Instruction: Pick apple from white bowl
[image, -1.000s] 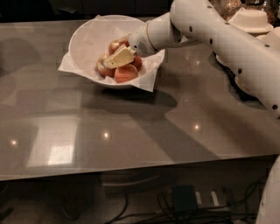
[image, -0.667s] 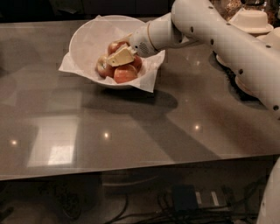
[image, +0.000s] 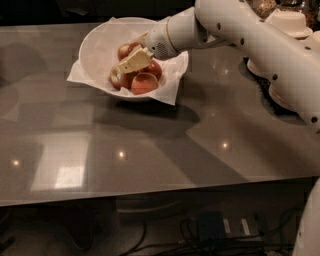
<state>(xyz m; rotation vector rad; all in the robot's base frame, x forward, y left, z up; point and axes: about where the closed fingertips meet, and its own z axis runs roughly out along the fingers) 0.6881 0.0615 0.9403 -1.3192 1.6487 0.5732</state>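
The white bowl (image: 97, 47), lined with crinkled white paper, stands at the back left of the grey table. Several apples lie in it. A paler pinkish-orange apple (image: 145, 83) is at the front, another apple (image: 126, 50) at the back and one at the left (image: 116, 77). The darkest red apple (image: 154, 69) lies at the right and is partly hidden behind the gripper. My gripper (image: 133, 61) reaches in from the right on the white arm (image: 235, 25). Its cream tip is down among the apples, over the middle of the pile.
Cream disposable bowls (image: 288, 21) stand at the back right behind the arm. The paper's corners (image: 170, 95) hang over the bowl's rim onto the table (image: 150, 150). The table's front edge runs along the bottom, with cables (image: 210, 230) on the floor beneath.
The gripper has stayed in the bowl among the apples, shifting only very slightly. The bowl has not visibly moved, but the back apple has shifted slightly left.
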